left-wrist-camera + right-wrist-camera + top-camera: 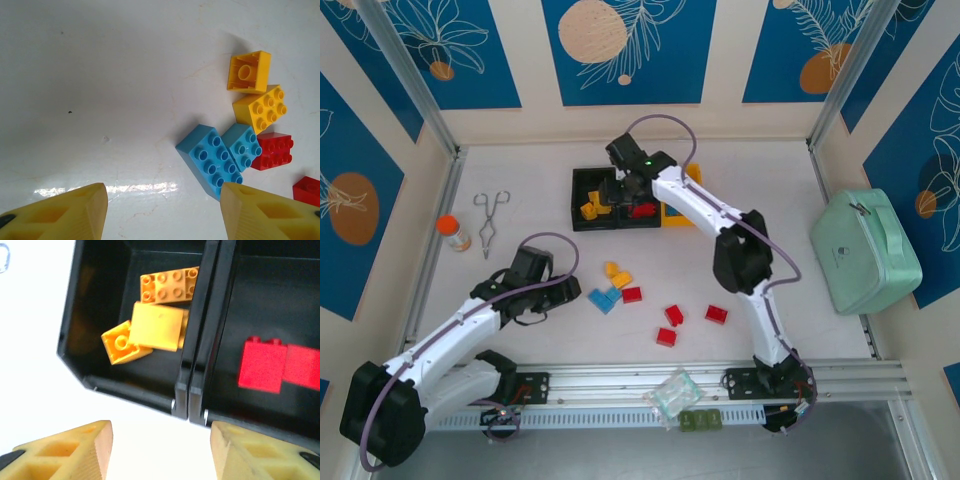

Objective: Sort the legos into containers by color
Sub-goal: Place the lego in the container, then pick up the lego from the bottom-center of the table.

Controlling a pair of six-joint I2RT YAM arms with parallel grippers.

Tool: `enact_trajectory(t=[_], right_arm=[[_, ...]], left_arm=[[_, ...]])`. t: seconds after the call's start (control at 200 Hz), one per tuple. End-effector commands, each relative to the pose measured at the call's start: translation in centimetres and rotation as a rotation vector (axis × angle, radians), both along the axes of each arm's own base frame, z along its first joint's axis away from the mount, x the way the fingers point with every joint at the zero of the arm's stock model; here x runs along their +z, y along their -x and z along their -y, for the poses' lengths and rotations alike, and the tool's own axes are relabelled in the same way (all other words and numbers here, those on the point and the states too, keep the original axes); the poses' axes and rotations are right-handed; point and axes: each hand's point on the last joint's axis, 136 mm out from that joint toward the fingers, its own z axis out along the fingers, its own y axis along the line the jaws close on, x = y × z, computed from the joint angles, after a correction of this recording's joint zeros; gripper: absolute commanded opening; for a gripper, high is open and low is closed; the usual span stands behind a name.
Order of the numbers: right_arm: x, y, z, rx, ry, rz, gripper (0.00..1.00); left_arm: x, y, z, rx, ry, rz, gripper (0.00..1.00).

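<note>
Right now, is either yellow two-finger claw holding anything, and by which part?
Nothing is held. The left gripper stands open near blue plastic bricks; the right gripper open over the black plastic bins.

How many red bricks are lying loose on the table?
4 red bricks: one beside the blue bricks, two right of it, one in front of those. The right arm might hide more.

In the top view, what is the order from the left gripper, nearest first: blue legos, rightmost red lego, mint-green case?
1. blue legos, just right of the left gripper
2. rightmost red lego, farther right
3. mint-green case, far right
</note>
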Motion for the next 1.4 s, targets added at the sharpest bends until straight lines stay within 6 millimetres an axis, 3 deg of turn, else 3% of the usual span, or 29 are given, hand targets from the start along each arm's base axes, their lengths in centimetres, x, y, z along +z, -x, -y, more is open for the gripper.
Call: enact_trajectory(t=[0.0, 0.305, 0.62, 0.835, 1.085, 1.396], right_arm=[[4.5, 1.4, -0.1, 0.027, -0.085, 0.089, 0.54], [2.2, 8.7, 4.6, 0.04, -0.022, 0.019, 0.59], [-3.8, 17.8, 11.3, 0.013, 0.119, -0.154, 0.63], [-7.6, 22.4, 12.8, 0.001, 0.169, -0.275, 0.64], [-11.1, 25.1, 13.5, -0.019, 0.221, -0.36, 0.63], [-13.6, 26.4, 13.8, -0.017, 0.281, -0.412, 0.54]], left_arm=[[0.0, 0.1, 0.7, -0.02, 0.014, -0.006, 0.61], [1.2, -0.1, 3.4, -0.137, 0.099, 0.032, 0.64], [1.9, 1.1, 8.0, -0.343, 0.199, 0.037, 0.64], [1.0, 2.3, 9.7, -0.413, 0.178, 0.017, 0.64], [0.0, 2.7, 9.5, -0.402, 0.15, -0.006, 0.64], [-0.6, 2.7, 9.2, -0.376, 0.141, -0.014, 0.64]])
